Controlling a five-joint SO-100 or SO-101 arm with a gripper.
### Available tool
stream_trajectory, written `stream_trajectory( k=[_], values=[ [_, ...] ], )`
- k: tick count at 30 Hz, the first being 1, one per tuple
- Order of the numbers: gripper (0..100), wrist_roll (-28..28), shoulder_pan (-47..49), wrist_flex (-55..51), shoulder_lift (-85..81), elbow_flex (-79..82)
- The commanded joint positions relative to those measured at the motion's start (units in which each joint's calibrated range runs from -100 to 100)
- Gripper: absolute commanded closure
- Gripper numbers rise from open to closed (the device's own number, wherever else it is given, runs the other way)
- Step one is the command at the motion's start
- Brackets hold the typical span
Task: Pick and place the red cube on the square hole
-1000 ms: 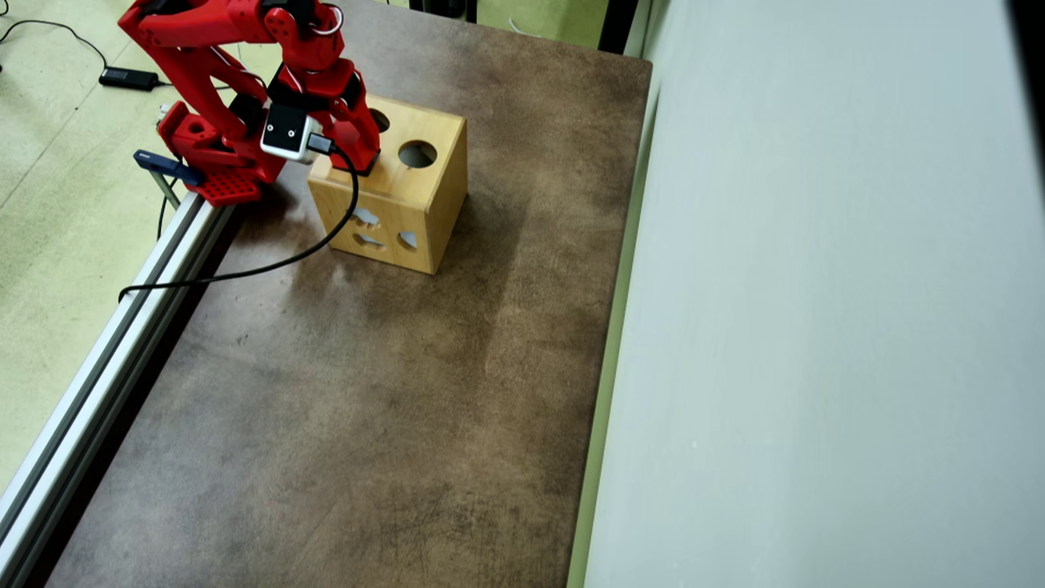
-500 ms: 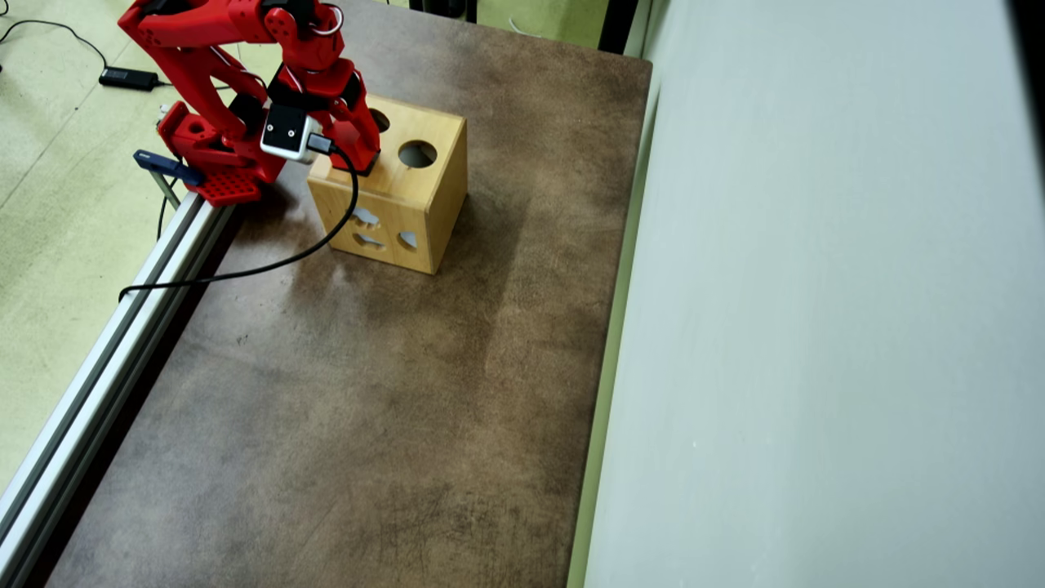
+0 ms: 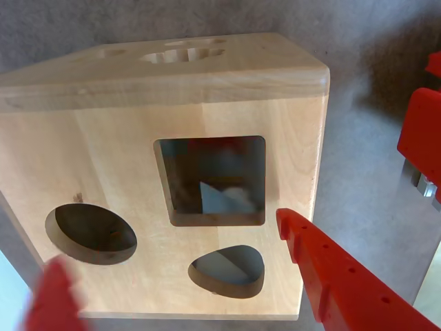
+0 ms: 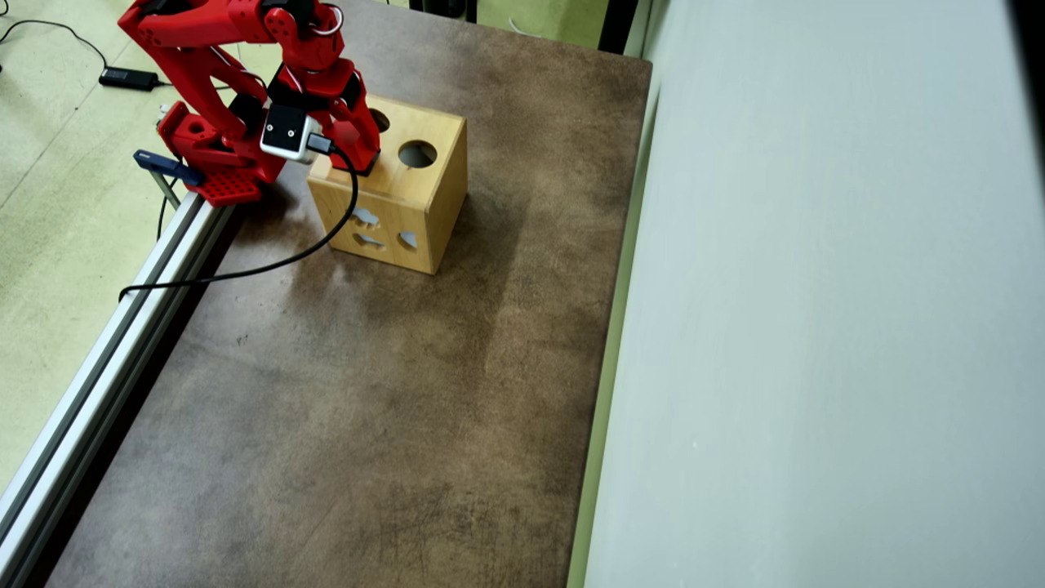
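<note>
Over the wooden box (image 4: 392, 184) on the counter (image 4: 367, 392) we see the pincer (image 3: 172, 248) spread wide, holding nothing, above the square hole (image 3: 212, 181). Round hole (image 3: 91, 233) and rounded hole (image 3: 229, 270) flank it. Reddish blur inside the hole's upper edge; red cube not clearly visible.

- My arm (image 4: 212, 49) is folded over from its base, wrist pitched down.
- Tool (image 3: 172, 276) points straight down, fingers spread wide apart, nothing between them.
- Right finger (image 3: 344, 283) sharp in wrist view; left one blurred at the edge.
</note>
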State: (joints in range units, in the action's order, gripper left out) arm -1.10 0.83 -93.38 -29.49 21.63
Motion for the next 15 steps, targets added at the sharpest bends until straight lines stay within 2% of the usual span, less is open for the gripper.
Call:
stream_trajectory(
  k=[1, 3, 6, 15],
  values=[
    [29, 0.34, -0.31, -0.35, -1.12, -2.22],
    [21, 0.34, -0.31, -0.35, -1.12, -2.22],
    [13, 0.34, -0.31, -0.35, -1.12, -1.77],
    [13, 0.34, -0.31, -0.27, -1.12, -1.5]
  ],
)
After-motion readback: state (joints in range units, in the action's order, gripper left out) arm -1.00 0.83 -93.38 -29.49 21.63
